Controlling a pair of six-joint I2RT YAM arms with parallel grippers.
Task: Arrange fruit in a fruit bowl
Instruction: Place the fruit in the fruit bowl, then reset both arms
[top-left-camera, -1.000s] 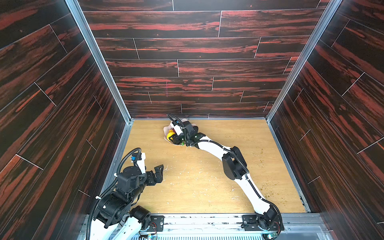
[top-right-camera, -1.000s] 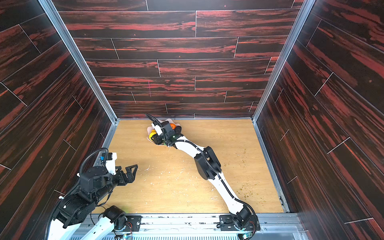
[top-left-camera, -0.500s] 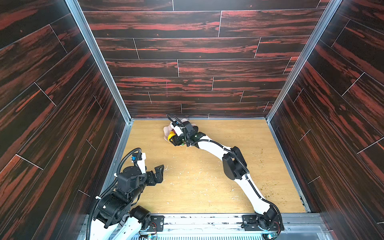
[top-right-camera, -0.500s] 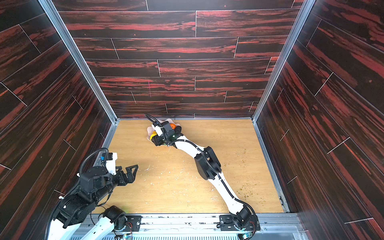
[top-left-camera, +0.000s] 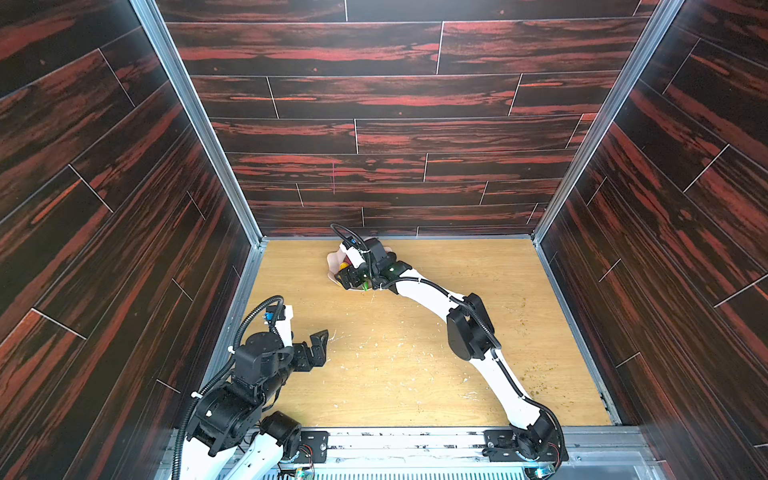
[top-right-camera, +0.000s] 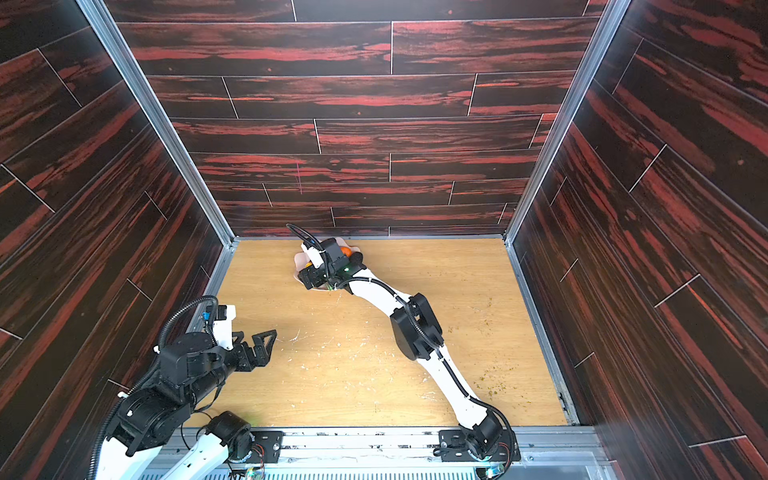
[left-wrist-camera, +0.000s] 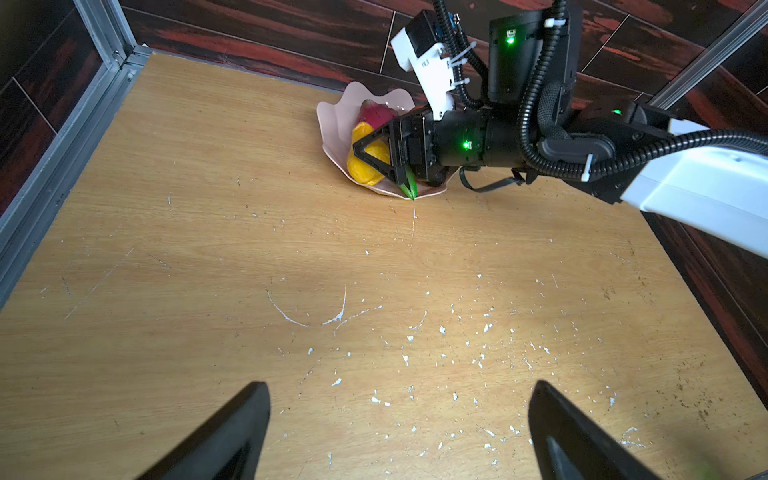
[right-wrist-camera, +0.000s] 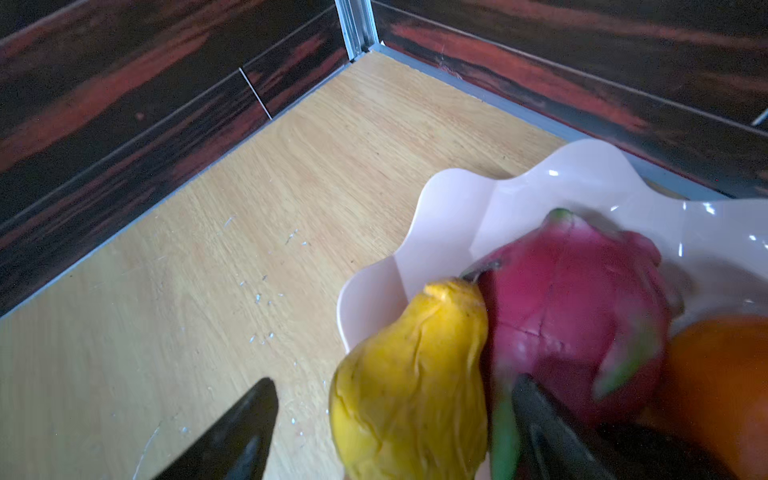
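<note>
Showing the right gripper (right-wrist-camera: 397, 380) reaching low over a glossy, pale pink shallow bowl with a wavy scalloped rim (right-wrist-camera: 453, 216). The bowl stands on the light wooden table (left-wrist-camera: 208, 249), close to the dark red-streaked back wall (top-left-camera: 374, 137) and toward its left corner. The gripper's two black fingers (right-wrist-camera: 237, 432) are spread wide and straddle a wrinkled yellow pear (right-wrist-camera: 407, 415). One finger stands clear of the pear, with bare table visible in the gap. The other stands just beside it, between the pear and a large magenta dragon fruit with green tips (right-wrist-camera: 569, 307). The jaws clamp nothing, and the pear lies loose between them at the bowl's edge, touching the dragon fruit. Whether it rests on the rim or on the bowl's floor cannot be told. A round orange (right-wrist-camera: 719, 382) lies in the bowl just beyond the dragon fruit. The left gripper (left-wrist-camera: 399, 386) hangs above the table's near left part, well apart from the bowl, its fingers spread wide and empty.
</note>
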